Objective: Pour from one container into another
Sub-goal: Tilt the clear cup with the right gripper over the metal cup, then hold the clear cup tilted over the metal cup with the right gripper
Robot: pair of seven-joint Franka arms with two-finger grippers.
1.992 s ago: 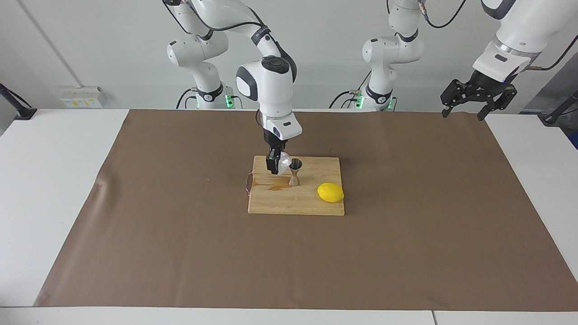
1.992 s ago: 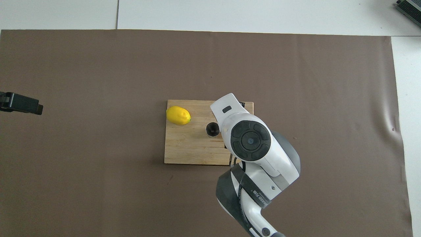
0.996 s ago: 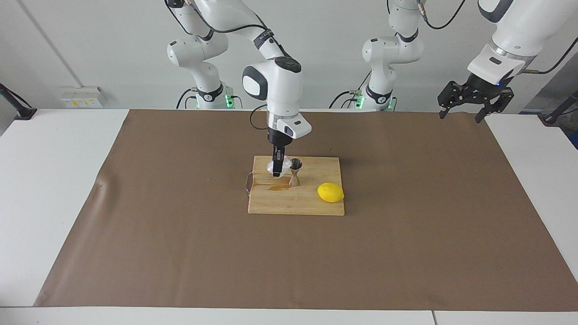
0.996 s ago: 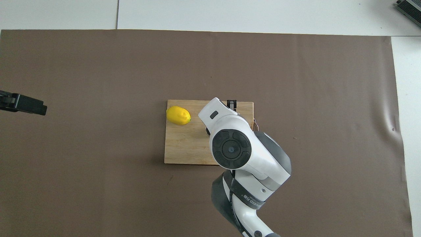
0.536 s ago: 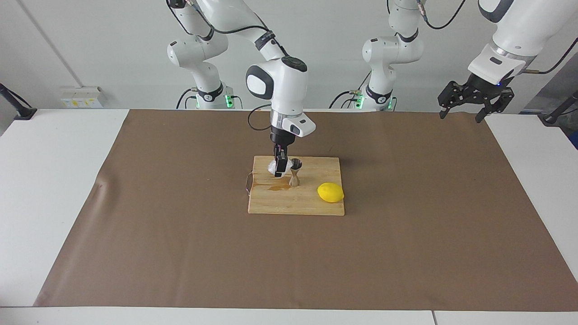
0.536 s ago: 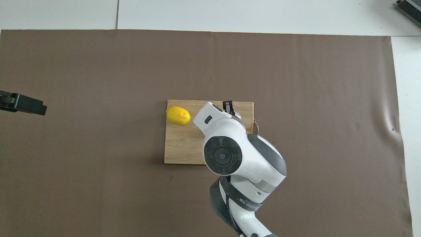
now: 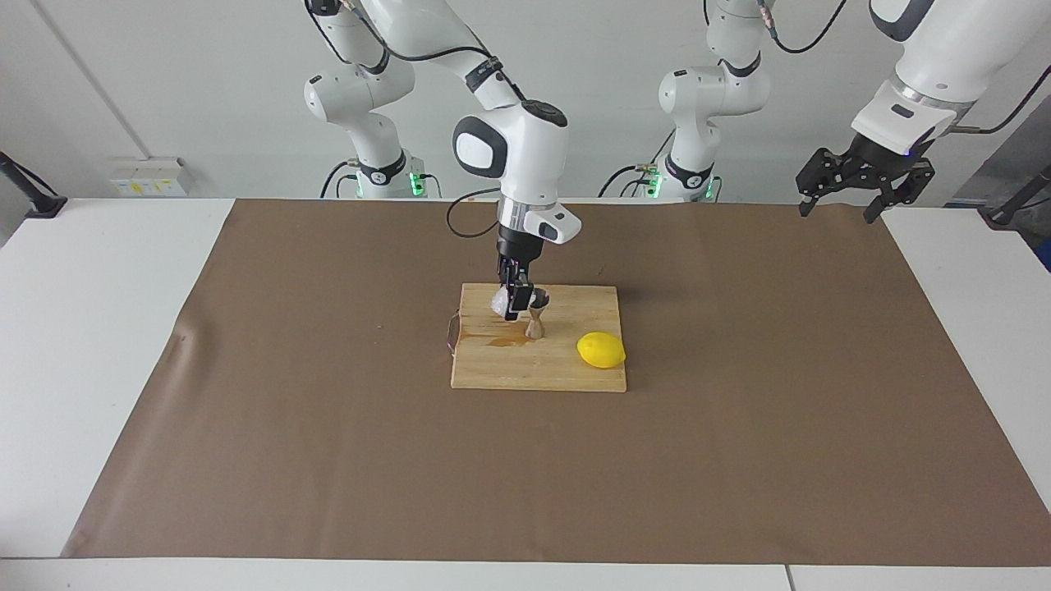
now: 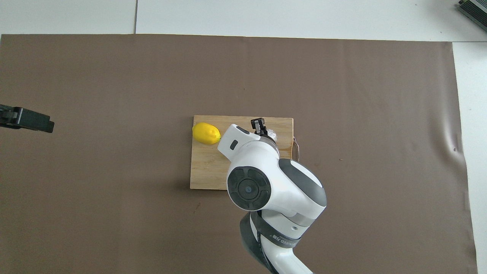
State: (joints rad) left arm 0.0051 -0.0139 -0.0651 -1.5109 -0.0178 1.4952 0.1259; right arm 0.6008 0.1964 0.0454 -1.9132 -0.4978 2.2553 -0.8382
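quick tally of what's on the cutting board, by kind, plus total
Clear cup: 1, held over the board by the right gripper
Steel jigger: 1, upright
Lemon: 1
Total: 3, all at the wooden cutting board. There is also a wet-looking patch on the board beside the jigger.

jigger [image 7: 535, 318] on board [image 7: 509, 369] | lemon [image 7: 601, 350] on board, toward left arm's end

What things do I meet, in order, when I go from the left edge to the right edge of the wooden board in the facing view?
Thin metal wire handle → small clear faceted cup, held by the right gripper → shiny steel hourglass jigger → yellow lemon.
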